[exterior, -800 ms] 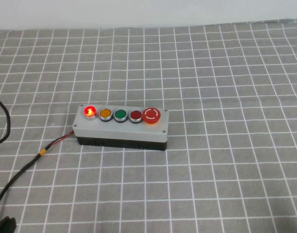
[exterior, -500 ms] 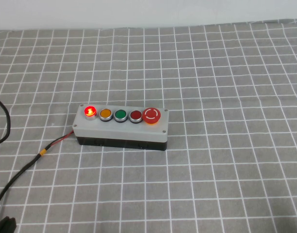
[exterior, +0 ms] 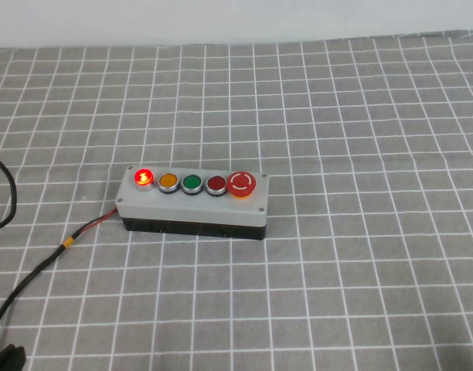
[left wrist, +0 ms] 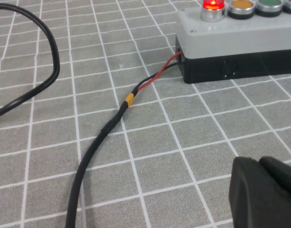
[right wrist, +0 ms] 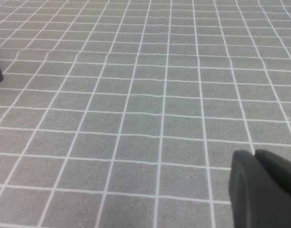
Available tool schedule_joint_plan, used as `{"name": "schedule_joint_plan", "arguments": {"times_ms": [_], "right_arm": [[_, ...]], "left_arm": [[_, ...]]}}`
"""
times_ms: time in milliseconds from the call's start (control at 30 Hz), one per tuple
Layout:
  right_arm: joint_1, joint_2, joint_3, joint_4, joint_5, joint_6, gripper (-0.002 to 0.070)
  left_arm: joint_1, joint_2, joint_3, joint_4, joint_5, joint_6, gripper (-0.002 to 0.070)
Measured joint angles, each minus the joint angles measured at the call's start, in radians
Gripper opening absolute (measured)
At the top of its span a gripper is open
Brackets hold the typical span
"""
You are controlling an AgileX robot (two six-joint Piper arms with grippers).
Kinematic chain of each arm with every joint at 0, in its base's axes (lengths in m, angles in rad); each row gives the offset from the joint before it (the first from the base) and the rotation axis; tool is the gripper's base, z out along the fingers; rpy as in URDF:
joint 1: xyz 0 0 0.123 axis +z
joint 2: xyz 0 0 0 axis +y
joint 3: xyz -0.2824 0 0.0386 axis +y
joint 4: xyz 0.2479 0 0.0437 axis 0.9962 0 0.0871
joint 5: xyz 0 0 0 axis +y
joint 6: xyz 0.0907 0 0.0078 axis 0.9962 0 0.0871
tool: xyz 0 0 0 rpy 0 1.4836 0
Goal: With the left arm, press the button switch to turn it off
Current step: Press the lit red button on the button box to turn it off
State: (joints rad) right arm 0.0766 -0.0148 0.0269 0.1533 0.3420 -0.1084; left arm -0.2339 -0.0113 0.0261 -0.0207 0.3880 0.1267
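High view first: we have the switch box lying a little left of the middle of the checked cloth, grey lid on top, black base below. Five buttons run along the lid in a row. The red button at the box's left end is glowing (bright, clearly lit), then come the orange button, the green button, the dark red button and the big round red button at the right end. Nothing is touching any of them.

From the left end of the box a cable comes out as red and black wires, passes a yellow band, and runs off as a black cord toward the near left corner.

Over to the left wrist view: the left gripper sits low over the cloth, well short of the box, fingers together.

Right wrist view now: the right gripper hangs over bare cloth, well apart from the box, fingers pressed together as well.
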Motion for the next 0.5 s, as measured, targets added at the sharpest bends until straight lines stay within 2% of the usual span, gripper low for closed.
{"name": "schedule_joint_plan", "arguments": {"times_ms": [267,500], "right_arm": [[0.0,0.0,0.0,0.0,0.0,0.0,-0.0017],[0.0,0.0,0.0,0.0,0.0,0.0,-0.0017]], "left_arm": [[0.0,0.0,0.0,-0.019,-0.014,-0.011,-0.0003],[0.0,0.0,0.0,-0.237,-0.156,-0.181,-0.0003]]}}
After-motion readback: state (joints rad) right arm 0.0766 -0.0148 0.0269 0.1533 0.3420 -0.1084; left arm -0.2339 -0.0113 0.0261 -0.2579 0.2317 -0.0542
